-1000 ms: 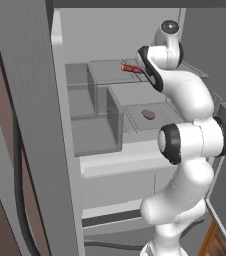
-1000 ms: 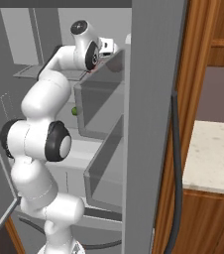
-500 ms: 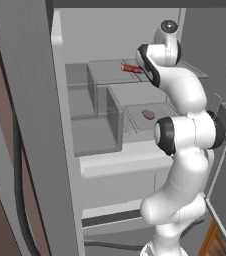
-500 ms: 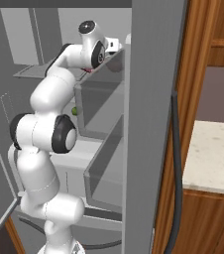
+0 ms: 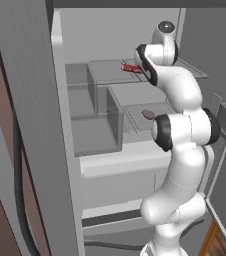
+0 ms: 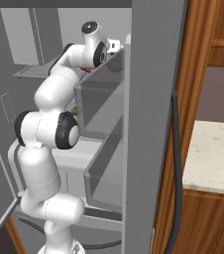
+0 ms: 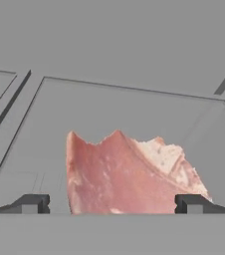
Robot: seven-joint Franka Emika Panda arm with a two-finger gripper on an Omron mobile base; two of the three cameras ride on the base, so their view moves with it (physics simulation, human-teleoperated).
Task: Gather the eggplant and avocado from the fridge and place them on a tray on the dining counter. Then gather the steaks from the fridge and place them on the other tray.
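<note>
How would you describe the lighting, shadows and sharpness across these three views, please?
Left base view: flat, even light, soft shading on the fridge shelves, no glare. Right base view: equally flat, the arm faintly shaded. Hand view: the pink steak is soft and blurry at its edges and casts no distinct shadow; the gripper tips look blocky.

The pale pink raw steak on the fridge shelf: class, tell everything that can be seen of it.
The pale pink raw steak is a flat slab with a ragged, notched far edge and a paler, whitish fatty patch on its right side. It lies flat on a grey fridge shelf. The open gripper hovers over its near end, one finger tip on each side, not gripping it.
</note>
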